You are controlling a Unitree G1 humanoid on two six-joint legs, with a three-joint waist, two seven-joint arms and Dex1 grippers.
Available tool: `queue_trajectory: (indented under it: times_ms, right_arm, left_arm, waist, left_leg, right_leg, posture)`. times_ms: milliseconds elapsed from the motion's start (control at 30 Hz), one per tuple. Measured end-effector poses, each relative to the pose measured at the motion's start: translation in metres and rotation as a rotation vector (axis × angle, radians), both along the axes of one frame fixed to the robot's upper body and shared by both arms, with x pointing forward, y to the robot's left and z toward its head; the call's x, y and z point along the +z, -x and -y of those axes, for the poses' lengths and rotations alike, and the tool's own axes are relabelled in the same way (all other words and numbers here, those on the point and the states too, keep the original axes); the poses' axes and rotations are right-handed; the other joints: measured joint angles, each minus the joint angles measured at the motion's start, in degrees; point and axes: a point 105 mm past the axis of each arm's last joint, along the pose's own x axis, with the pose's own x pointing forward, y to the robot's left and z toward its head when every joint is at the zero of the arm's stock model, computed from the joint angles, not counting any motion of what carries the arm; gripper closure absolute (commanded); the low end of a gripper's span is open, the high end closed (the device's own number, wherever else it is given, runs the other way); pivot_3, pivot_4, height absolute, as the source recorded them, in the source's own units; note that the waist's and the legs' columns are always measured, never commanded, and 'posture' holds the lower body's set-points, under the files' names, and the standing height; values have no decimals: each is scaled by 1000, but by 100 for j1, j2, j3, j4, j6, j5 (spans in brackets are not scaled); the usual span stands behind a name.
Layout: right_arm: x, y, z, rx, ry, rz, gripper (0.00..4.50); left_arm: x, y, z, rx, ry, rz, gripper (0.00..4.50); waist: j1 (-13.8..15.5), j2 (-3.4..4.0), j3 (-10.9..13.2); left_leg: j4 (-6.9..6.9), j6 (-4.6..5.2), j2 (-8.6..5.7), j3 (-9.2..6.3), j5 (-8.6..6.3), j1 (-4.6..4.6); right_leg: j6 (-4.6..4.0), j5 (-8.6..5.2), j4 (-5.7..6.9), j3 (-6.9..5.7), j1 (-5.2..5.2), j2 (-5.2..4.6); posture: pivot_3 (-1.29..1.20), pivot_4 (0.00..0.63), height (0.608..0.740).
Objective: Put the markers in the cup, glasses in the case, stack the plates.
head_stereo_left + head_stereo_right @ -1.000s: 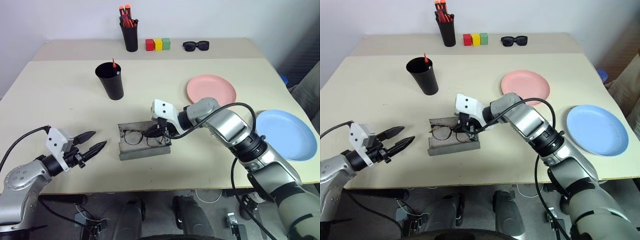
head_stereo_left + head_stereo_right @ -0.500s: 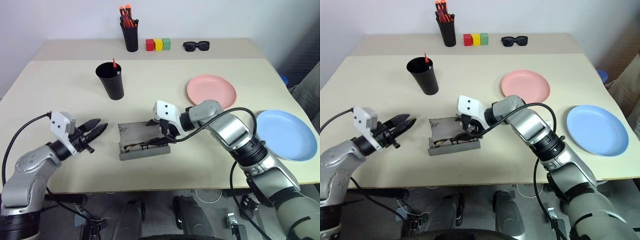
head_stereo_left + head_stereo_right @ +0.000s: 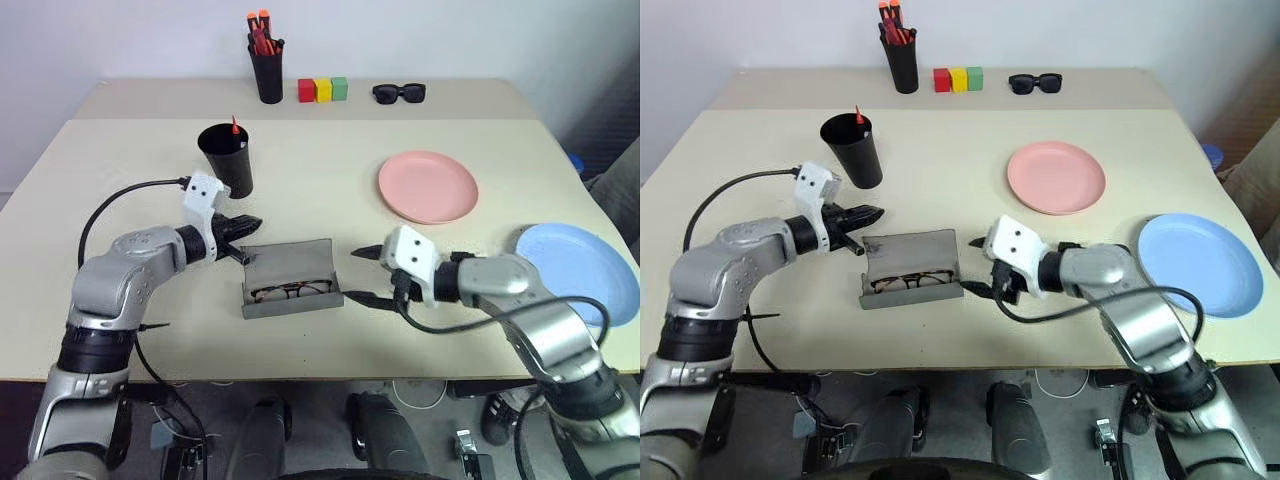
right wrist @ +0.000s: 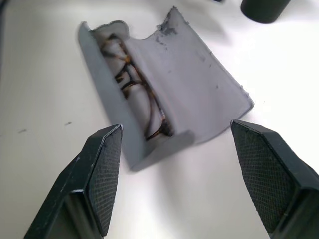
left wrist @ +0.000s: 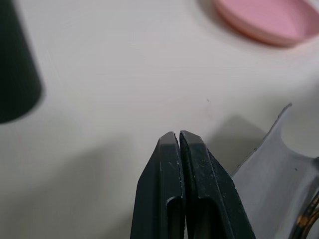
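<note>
On the table, head views:
Case: the grey case lies open at mid-table, lid tipped up at the far side.
Glasses: the glasses lie inside the case's tray, along its near wall.
My left jaws: my left gripper is pressed shut, holding nothing, tips just at the case's far left corner, near the lid; I cannot tell whether they touch it.
My right jaws: my right gripper stands wide and empty, just beside the case's right end, apart from it.
Cup: the black cup stands upright behind my left gripper, a red marker poking above its rim.
Plates: the pink plate lies right of centre; the blue plate lies well apart from it at the right edge, unstacked.

Left wrist view:
Fingers: my two fingers meet with no gap, the grey lid edge close beside them, the pink plate beyond.

Right wrist view:
Fingers: my two pads spread wide on either side of the open case end, glasses visible in the tray.
</note>
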Motion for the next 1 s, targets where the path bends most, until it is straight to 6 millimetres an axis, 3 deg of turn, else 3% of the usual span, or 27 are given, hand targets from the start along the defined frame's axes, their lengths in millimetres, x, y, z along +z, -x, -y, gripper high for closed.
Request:
queue_trajectory:
  times_ms: [267,500,667,800,1000]
  right_arm:
    - [0,4,10,-68,-14,34,1007]
    - [-2,6,11,-85,-23,46,1007]
    - [-2,4,11,-78,-26,55,1007]
    - [-3,1,12,-74,-22,53,1007]
    - [-4,-1,12,-66,-21,50,1007]
  left_arm:
    - [-18,12,4,-136,-86,-173,4450]
    - [-25,27,-12,-193,-140,-171,4450]
    - [-19,46,-7,-254,-77,-152,4450]
    - [-21,50,-9,-223,-55,-147,4450]
    - [-37,43,-35,-68,-61,-184,4450]
  waist:
    - [-10,0,0]
    - [13,0,1]
    - [37,-1,1]
    - [41,-1,1]
    - [27,-1,1]
  left_leg:
    - [-1,0,1,-1,0,2]
    - [-1,0,3,1,0,1]
    - [3,0,3,1,0,-1]
    - [3,0,3,0,0,0]
    - [3,0,3,0,0,1]
  right_leg:
    - [-2,-3,1,1,0,1]
    - [-20,-13,-1,3,0,-1]
    - [-21,-14,-1,4,1,-4]
    - [-20,-14,0,3,1,-2]
    - [-19,-13,1,3,1,0]
  posture:
    - [0,150,740]
    - [0,150,740]
    - [0,150,740]
    - [0,150,740]
    - [0,150,740]
